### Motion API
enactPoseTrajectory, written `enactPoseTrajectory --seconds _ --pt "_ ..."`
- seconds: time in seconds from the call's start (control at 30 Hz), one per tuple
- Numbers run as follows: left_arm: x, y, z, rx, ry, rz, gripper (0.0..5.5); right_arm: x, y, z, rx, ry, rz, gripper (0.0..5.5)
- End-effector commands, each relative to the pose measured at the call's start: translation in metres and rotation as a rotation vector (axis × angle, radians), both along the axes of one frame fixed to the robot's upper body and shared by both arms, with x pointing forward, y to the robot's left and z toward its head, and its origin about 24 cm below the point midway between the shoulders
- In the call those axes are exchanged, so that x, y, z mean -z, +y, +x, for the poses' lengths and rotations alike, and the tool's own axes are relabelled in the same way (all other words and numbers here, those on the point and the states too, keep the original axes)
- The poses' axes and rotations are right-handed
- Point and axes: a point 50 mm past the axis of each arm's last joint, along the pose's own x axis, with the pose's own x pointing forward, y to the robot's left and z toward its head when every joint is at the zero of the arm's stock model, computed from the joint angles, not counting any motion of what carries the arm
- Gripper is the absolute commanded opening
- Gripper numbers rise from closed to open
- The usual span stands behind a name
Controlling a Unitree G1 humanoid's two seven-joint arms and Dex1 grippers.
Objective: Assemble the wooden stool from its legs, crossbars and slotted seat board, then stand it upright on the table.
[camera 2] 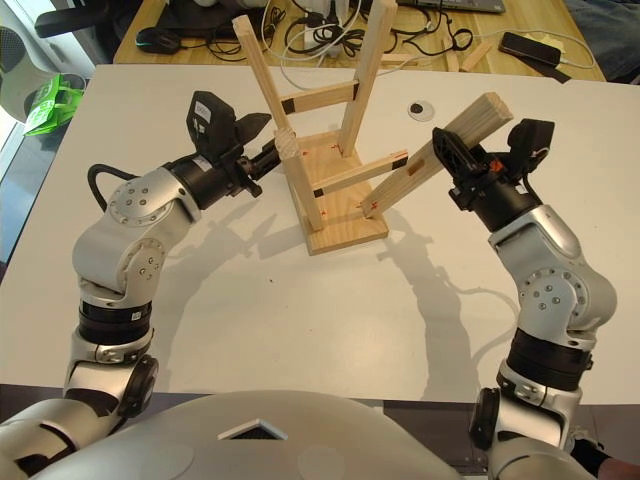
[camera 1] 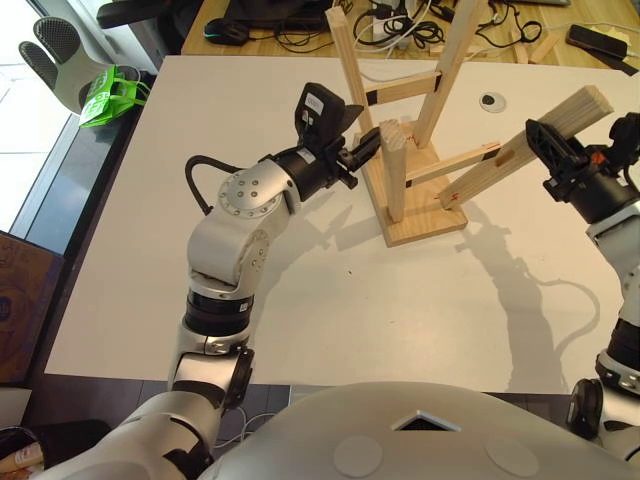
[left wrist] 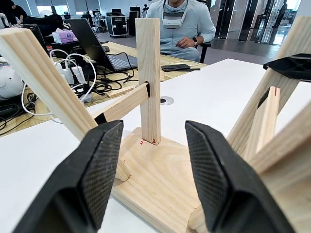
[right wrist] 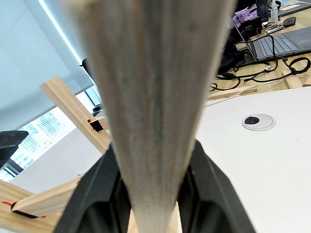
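On the white counter (camera 1: 300, 300) the stool (camera 2: 340, 222) sits upside down, straight ahead of the left jaws and down-left of the right jaws. By the look of it, most of the build is done: the seat board (camera 1: 428, 218) lies flat with its top face down, four legs rise from it, and one crossbar ties two legs high at the far side (camera 1: 405, 88), while another, lower and nearer the right jaws (camera 1: 455, 162), still has its right end free. Three legs stand steeply, splaying slightly; their long axes run upward from the board: two at the far side (camera 1: 352, 70) (camera 1: 452, 55) and a nearer one (camera 1: 393, 165) just beyond the left jaws. The fourth leg (camera 1: 480, 175) leans far lower, its long axis running from the board's corner up and outward to the right. It probably needs seating properly. After that the stool has yet to be turned over and stood on its feet. The right jaws are closed around this leaning leg near its free end. The left jaws are part open, holding nothing, close beside the near leg.
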Motion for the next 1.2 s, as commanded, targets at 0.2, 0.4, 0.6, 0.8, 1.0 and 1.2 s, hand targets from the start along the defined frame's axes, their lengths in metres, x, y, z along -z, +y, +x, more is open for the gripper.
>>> enactPoseTrajectory --seconds 0.2,0.4,0.6,0.8,1.0,1.2 --pt "-0.002 0.001 0.002 -0.014 -0.008 -0.002 2.34 0.011 0.011 0.006 -0.082 0.11 -0.064 1.0" --pt "-0.003 0.0 0.004 -0.012 -0.013 -0.001 2.34 0.006 0.019 0.017 -0.168 0.161 -0.06 1.0" --pt "-0.004 -0.001 0.004 -0.012 -0.014 -0.003 2.34 -0.001 0.029 0.017 -0.243 0.138 -0.14 1.0" --pt "-0.005 -0.001 0.004 -0.02 -0.017 -0.006 2.34 -0.004 0.036 0.013 -0.232 0.073 -0.239 1.0" --pt "-0.006 -0.002 0.004 -0.016 -0.021 -0.008 2.34 -0.005 0.036 0.015 -0.185 0.071 -0.198 1.0" --pt "-0.009 -0.002 0.004 -0.02 -0.028 -0.011 2.34 0.013 0.031 0.017 -0.187 0.145 -0.156 1.0"
